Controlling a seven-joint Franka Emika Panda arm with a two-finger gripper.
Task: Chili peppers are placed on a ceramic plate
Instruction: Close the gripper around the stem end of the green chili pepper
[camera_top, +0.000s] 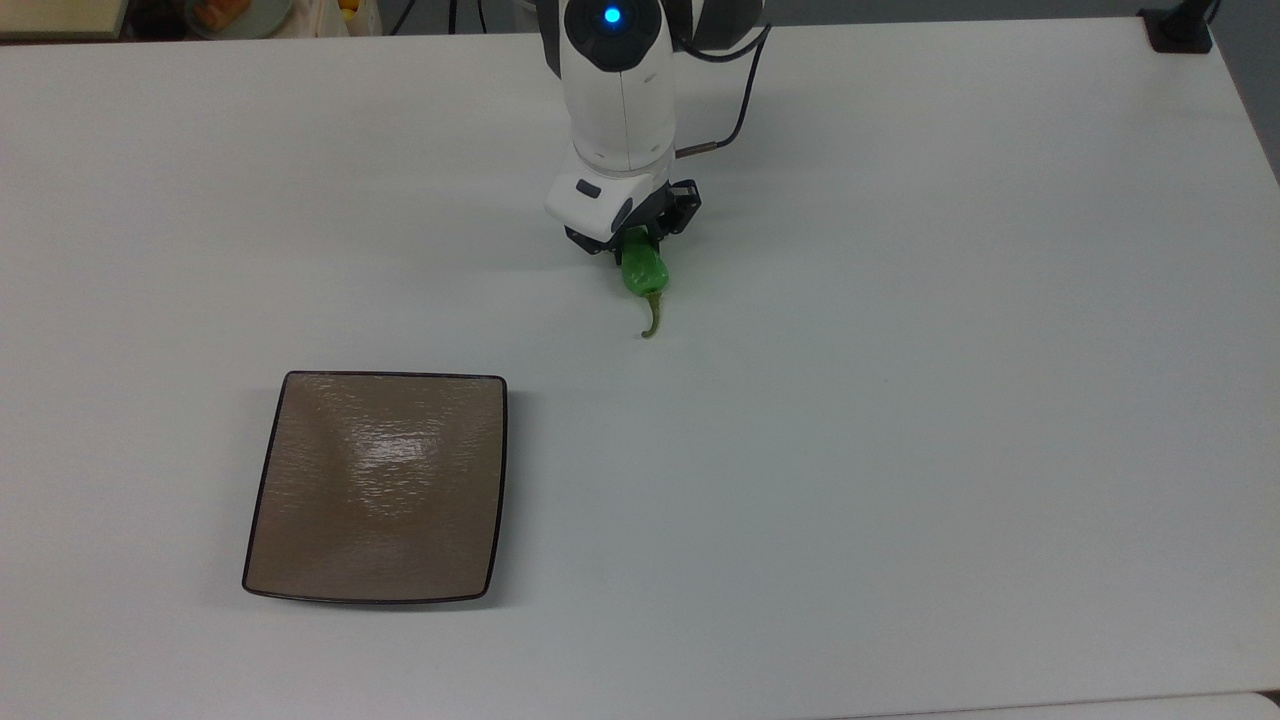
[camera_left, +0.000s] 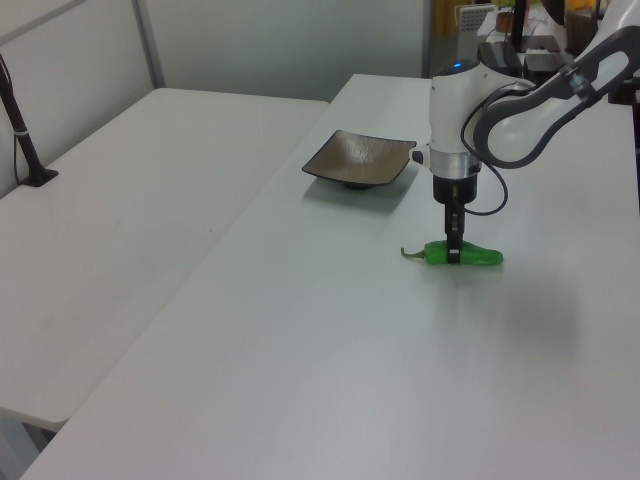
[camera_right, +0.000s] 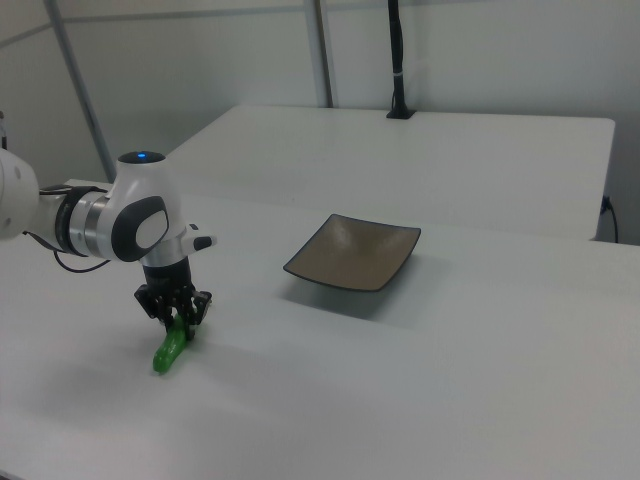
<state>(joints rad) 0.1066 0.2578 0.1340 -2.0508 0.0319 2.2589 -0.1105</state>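
Observation:
A bright green chili pepper (camera_top: 645, 272) lies on the white table, its curved stem pointing toward the top view's bottom. My gripper (camera_top: 628, 240) stands straight down over the pepper's thick end, fingers closed in against its sides. In the left view the gripper (camera_left: 453, 253) pinches the pepper (camera_left: 478, 256) near its stem half, and the pepper rests on the table. The right view has the gripper (camera_right: 177, 318) on the pepper (camera_right: 170, 347) too. The square brown ceramic plate (camera_top: 380, 490) sits bare at the top view's lower left, well apart from the pepper, also seen as plate (camera_left: 360, 158) and plate (camera_right: 352, 250).
A black post base (camera_top: 1180, 30) stands at the table's far right corner in the top view. A second white table (camera_left: 120, 200) with a black post (camera_left: 25, 140) adjoins on the left view's left. A cable (camera_top: 735, 90) hangs off the arm.

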